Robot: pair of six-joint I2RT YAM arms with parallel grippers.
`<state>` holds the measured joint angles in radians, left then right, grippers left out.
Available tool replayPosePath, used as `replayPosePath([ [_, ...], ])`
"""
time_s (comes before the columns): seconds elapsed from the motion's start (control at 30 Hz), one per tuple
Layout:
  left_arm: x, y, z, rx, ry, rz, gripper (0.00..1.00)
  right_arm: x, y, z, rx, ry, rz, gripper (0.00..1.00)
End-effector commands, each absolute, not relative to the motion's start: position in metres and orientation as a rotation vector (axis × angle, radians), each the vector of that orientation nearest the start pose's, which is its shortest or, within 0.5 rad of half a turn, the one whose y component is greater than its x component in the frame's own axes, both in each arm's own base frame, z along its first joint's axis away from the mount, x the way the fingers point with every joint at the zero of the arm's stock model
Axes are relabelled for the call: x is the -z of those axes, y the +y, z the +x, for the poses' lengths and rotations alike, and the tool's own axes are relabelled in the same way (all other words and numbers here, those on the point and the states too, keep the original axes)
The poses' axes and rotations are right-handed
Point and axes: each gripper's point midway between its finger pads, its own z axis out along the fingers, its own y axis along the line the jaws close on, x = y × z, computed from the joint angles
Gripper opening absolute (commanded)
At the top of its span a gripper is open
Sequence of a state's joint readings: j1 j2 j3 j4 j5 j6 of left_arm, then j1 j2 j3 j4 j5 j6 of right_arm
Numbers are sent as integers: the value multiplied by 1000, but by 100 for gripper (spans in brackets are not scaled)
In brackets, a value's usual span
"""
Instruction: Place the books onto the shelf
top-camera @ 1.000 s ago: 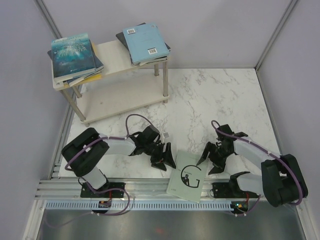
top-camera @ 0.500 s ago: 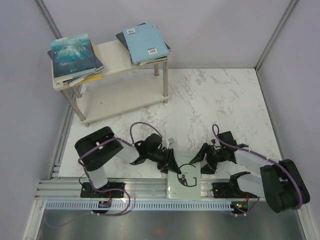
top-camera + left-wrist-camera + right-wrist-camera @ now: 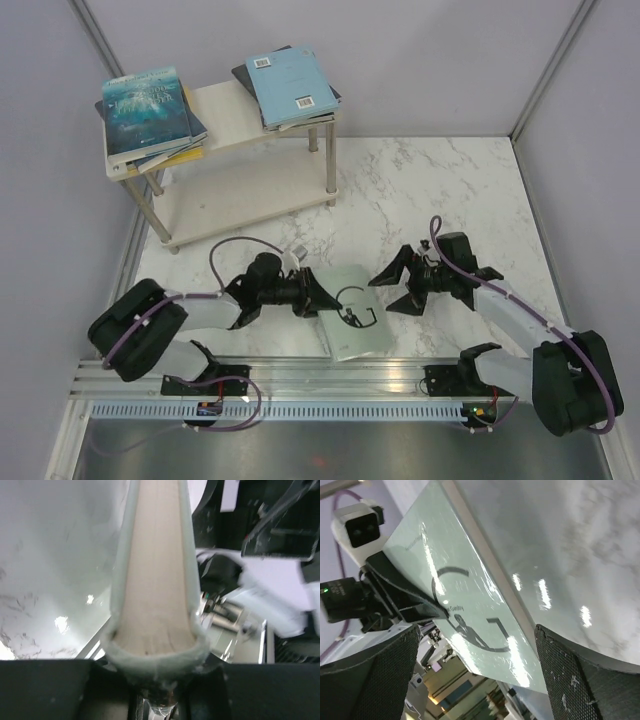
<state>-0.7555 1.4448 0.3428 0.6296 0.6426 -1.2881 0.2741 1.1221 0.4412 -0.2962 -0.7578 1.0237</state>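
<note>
Grey book (image 3: 352, 318) gripped near the front edge of the table (image 3: 450, 190)
Its left edge is clamped between the nearly closed fingers of the left gripper (image 3: 320, 300). The right gripper (image 3: 382, 296) is spread wide just beside its right edge, with nothing held.

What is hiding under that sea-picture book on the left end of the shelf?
Under the ocean book, edges of more books peek out: a dark book and a yellow book, stacked on the shelf. Their covers and exact number are hidden.
</note>
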Motion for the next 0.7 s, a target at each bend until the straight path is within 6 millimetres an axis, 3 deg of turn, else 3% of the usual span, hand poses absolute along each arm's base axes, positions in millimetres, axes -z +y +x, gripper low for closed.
replayPosePath([
  [0.0, -165, -307, 181, 1864, 2234, -241, 2, -150, 213, 211, -1486, 2509, 549, 98],
  [0.1, -219, -285, 215, 1884, 2059, -251, 2, -161, 220, 218, -1504, 2504, 506, 98],
  [0.3, -272, -275, 236, 1941, 1943, -206, 2, -171, 231, 238, -1481, 2492, 468, 98],
  [0.37, -282, -274, 238, 1963, 1913, -209, 2, -173, 235, 244, -1483, 2492, 468, 98],
  [0.53, -291, -269, 243, 2010, 1831, -267, 2, -203, 247, 257, -1572, 2418, 449, 98],
  [0.67, -292, -267, 249, 2053, 1754, -304, 2, -234, 257, 260, -1718, 2323, 486, 78],
])
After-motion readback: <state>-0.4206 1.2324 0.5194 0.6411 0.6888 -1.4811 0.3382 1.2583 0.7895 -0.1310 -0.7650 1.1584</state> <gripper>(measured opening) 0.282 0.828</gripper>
